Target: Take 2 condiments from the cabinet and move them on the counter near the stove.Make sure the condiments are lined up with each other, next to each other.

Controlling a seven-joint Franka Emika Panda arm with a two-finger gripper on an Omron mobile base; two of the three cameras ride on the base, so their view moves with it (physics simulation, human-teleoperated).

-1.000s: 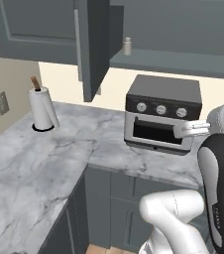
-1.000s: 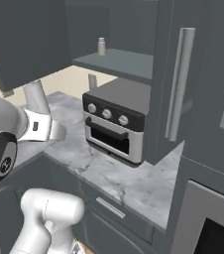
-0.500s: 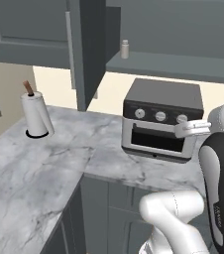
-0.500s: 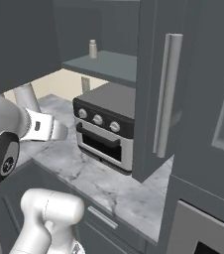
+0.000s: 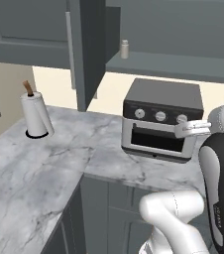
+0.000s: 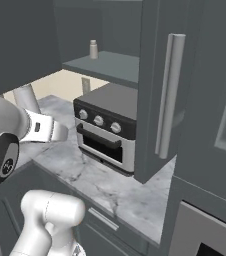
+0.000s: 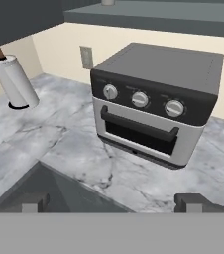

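The cabinet stands open, so the jar on its shelf (small, pale) is reachable. The gripper hangs spread wide and empty, low before the toaster oven.

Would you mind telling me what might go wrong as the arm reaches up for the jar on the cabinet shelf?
1. The open cabinet door hangs beside the shelf; the rising arm might clip it.
2. The jar stands well back from the shelf's front edge, so the gripper could bump the shelf while reaching in.
3. The gripper sits low, fingers open, so the reach is long.
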